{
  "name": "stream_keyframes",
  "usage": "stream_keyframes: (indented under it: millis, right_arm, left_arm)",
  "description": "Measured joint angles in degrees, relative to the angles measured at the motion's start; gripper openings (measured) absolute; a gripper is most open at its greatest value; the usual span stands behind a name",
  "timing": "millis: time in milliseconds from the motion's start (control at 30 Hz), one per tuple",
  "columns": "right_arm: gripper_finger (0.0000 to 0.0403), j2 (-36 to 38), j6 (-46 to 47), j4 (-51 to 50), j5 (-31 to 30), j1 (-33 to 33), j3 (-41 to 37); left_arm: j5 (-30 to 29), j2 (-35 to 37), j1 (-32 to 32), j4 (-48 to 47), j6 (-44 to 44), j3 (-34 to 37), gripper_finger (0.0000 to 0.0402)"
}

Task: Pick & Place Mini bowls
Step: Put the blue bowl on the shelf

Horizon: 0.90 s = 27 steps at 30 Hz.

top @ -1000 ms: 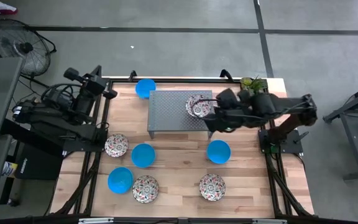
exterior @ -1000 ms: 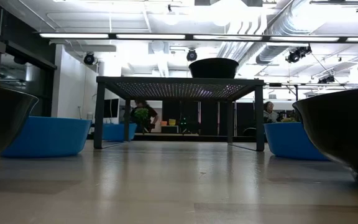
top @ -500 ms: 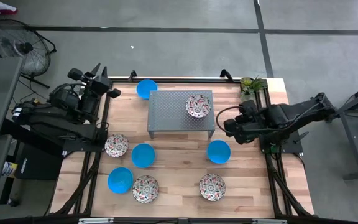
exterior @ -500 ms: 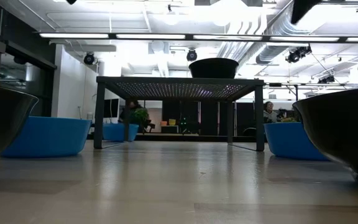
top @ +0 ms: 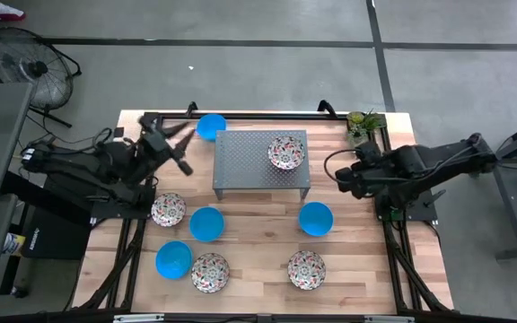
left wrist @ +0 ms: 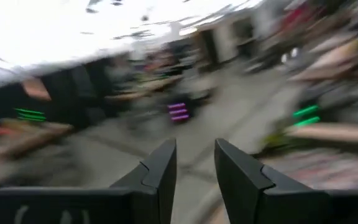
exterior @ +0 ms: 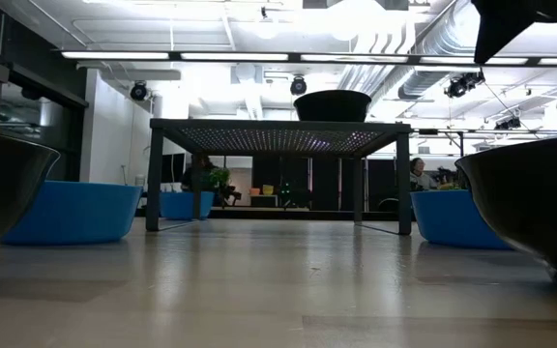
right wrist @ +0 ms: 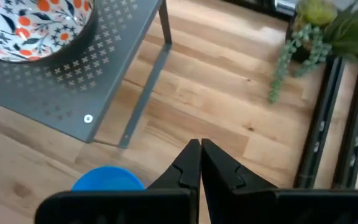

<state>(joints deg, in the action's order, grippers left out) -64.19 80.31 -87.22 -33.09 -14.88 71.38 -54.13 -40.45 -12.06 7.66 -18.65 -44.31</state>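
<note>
A floral mini bowl (top: 285, 151) rests by its base on the grey perforated stand (top: 245, 166), near the stand's right end. On the wooden table lie blue mini bowls (top: 210, 126) (top: 206, 222) (top: 315, 218) and floral ones (top: 168, 210) (top: 306, 268). My right gripper (right wrist: 200, 148) is shut on nothing, right of the stand and above the table (top: 337, 177). My left gripper (left wrist: 196, 152) is open with nothing between its fingers. It hangs over the table's far left part (top: 185, 149), left of the stand and pointing toward it.
Another blue bowl (top: 173, 259) and floral bowl (top: 210, 272) sit near the front left. A small potted plant (top: 363, 121) stands at the far right corner. Bare wood lies between the stand and the near row of bowls.
My right gripper has drawn back from the floral bowl on the stand toward the table's right edge and sunk; the bowl stays where it was. My left gripper has swung from beyond the table's left edge in over the table, rolling and tipping toward level, and points at the stand.
</note>
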Motion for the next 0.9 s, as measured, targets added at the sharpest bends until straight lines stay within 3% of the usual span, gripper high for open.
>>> stream_keyframes:
  millis: [100, 167, 267, 400, 667, 900]
  right_arm:
    - [0.0000, 2.48, -3.61, 0.02, -0.33, 0.96, 0.00]
    - [0.0000, 4.16, -5.82, 0.01, -1.07, 1.52, 0.00]
    - [0.0000, 6.60, -8.88, 0.02, -1.59, 2.63, -0.01]
    - [0.0000, 9.22, -13.38, 0.01, -1.94, 4.02, 0.01]
    - [0.0000, 12.42, -19.74, -0.89, -0.58, 5.14, 0.01]
    - [0.0000, 14.80, -22.29, -2.64, 0.84, 5.14, 0.01]
  left_arm:
    - [10.39, 1.27, 4.15, -8.39, 16.03, -0.35, 0.0105]
    - [16.53, 1.63, 8.32, -18.81, 26.34, -2.18, 0.0105]
    - [24.57, 0.52, 16.41, -34.36, 34.69, -6.91, 0.0098]
    - [30.01, -2.93, 26.72, -45.95, 33.40, -14.15, 0.0082]
    - [42.62, -14.96, 44.40, -59.74, 23.30, -28.85, 0.0067]
    - [55.56, -25.52, 56.10, -65.22, 16.86, -33.32, 0.0093]
